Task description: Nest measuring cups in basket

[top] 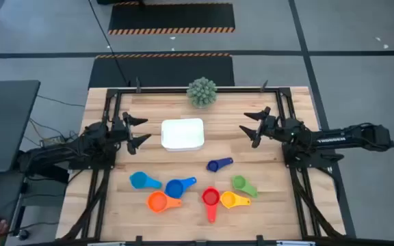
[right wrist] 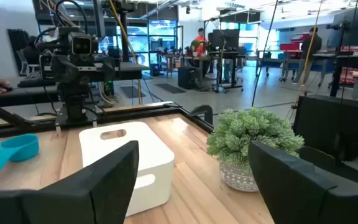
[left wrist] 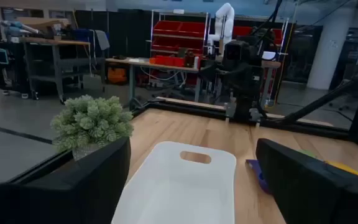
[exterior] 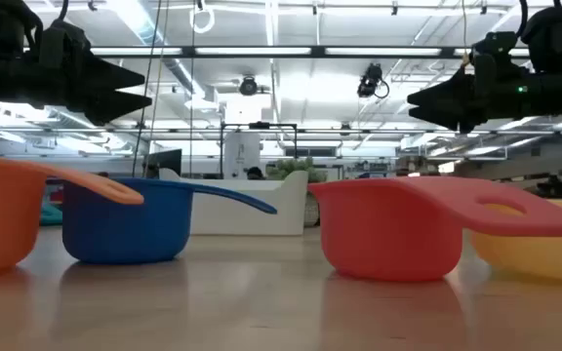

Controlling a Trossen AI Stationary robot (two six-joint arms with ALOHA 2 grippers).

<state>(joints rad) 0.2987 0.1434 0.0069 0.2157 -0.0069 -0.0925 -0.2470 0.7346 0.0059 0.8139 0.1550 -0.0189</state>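
Bench (top: pixel 101 205): basket (top: pixel 182 134) sits empty at centre. Left claw (top: pixel 139 130) and right claw (top: pixel 252 127) flank it, fingers apart, holding nothing. Measuring cups (top: pixel 176 188) lie scattered nearer the front. Nesting not begun; next move calls for reaching for a cup.

No text, label, brand, number or sign can be read in any of the views. The right arm (top: pixel 340 139) carries a faint pale marking along its upper side in the high view, too small to make out. The measuring cups (top: pixel 211 197) and the basket (top: pixel 182 134) show no printing.
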